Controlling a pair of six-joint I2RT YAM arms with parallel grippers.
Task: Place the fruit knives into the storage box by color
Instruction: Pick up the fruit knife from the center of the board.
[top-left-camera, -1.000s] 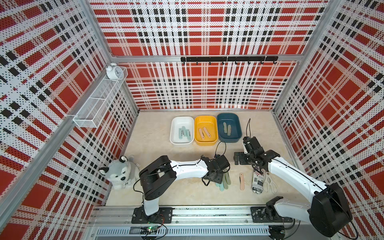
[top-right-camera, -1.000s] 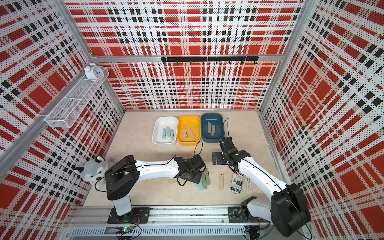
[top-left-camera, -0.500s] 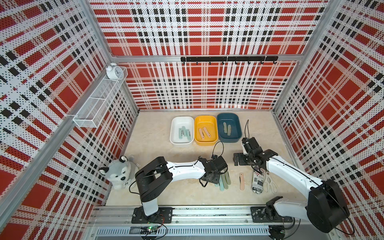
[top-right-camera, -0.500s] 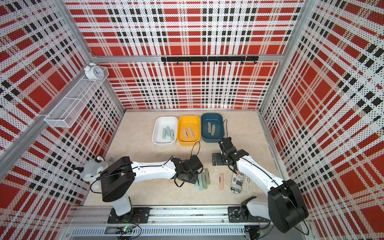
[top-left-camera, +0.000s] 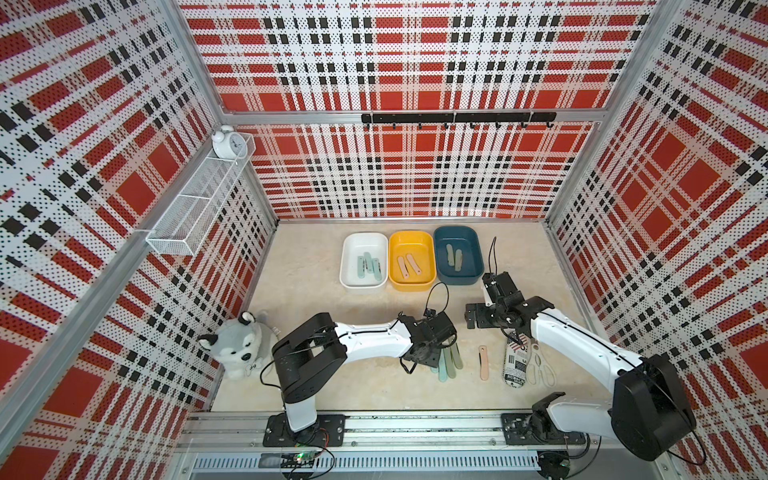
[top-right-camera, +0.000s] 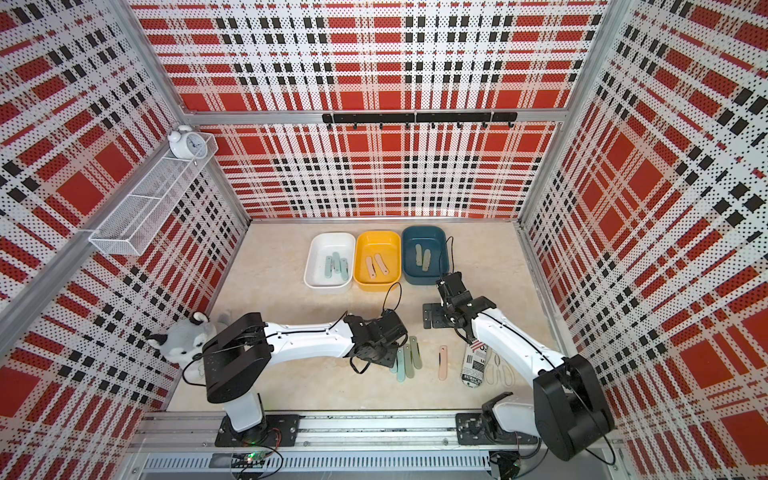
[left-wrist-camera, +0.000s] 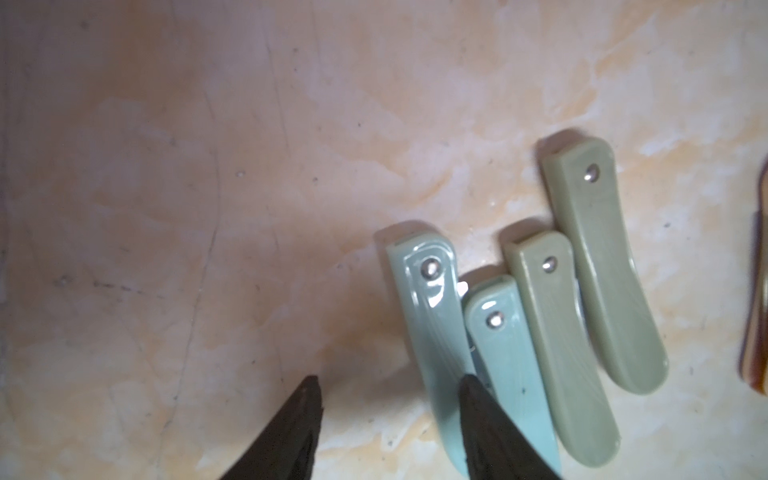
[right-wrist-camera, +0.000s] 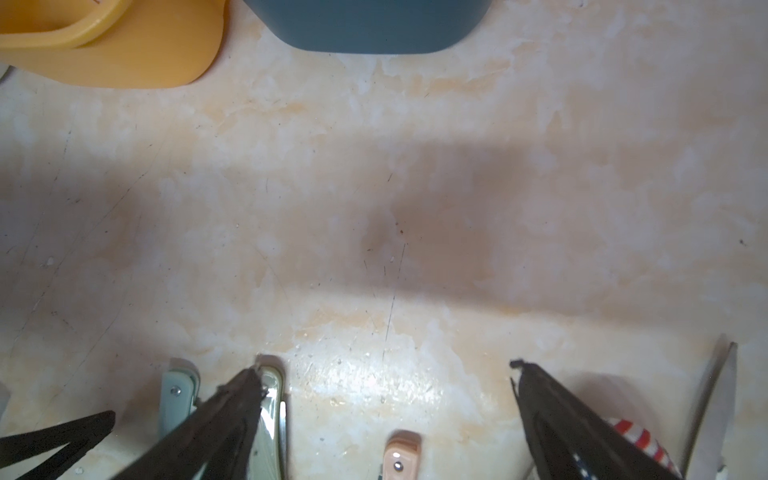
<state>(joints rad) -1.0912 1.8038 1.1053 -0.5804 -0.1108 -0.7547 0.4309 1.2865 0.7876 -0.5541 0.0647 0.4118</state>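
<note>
Knives (left-wrist-camera: 552, 332) are lying side by side on the tabletop (left-wrist-camera: 166, 166) beneath the left fingers (left-wrist-camera: 490, 424), which are standing apart and empty, one tip overlapping the outermost teal knife (left-wrist-camera: 432, 316), its length running along them; the right fingers (right-wrist-camera: 224, 419) are gaping farther off.

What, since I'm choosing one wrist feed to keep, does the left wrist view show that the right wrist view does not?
Only left wrist: the full cluster of four, two mint-teal knives and two sage green knives. Only right wrist: yellow box, blue box, newspaper-print cylinder, scissors, open right gripper. Both: marbled table, peach-pink knife, two ends from that cluster.
</note>
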